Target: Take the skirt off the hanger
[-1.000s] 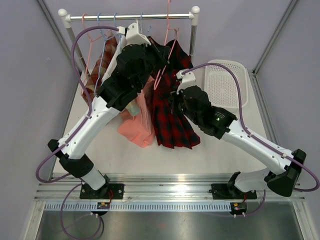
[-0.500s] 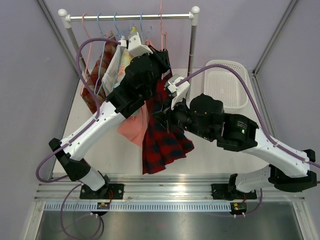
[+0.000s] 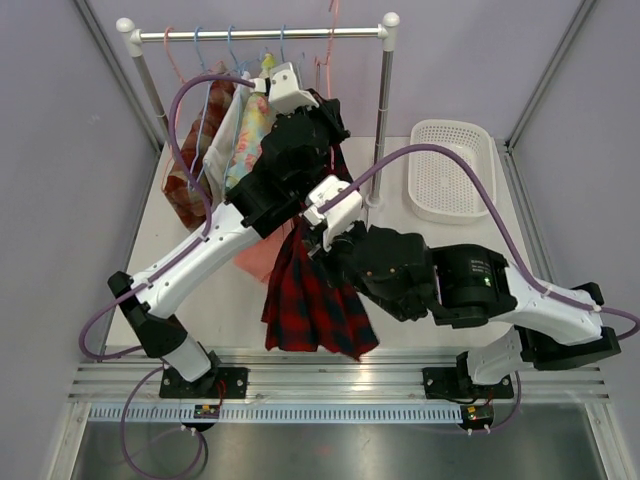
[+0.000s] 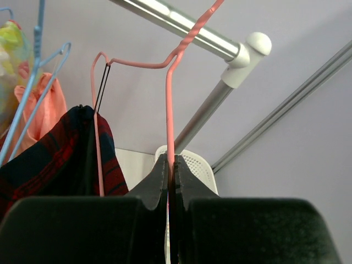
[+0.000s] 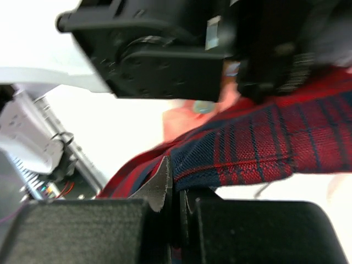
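Spanning the whole scene, the white tabletop [image 3: 225, 315] carries a metal clothes rail [image 3: 260, 33] along its far side, hung with several garments on wire hangers. The left arm [image 3: 215, 235] reaches up and back to the rail; the right arm [image 3: 470, 285] crosses in front of it toward the centre. The red-and-navy plaid skirt [image 3: 310, 300] hangs between the two arms. Its upper end is up by the left arm's wrist, and its lower folds hang over the near part of the tabletop. A white slotted basket [image 3: 450, 124] sits at the far right, well apart from the skirt. In the left wrist view, the skirt [image 4: 49, 159] drapes from the left shoulder of a pink wire hanger [image 4: 168, 110], whose hook is off the rail [image 4: 181, 25]. The left gripper [image 4: 170, 165] is clenched on the hanger's upright wire. In the right wrist view, the right gripper [image 5: 173, 176] is clamped on an edge of the skirt [image 5: 264, 146].
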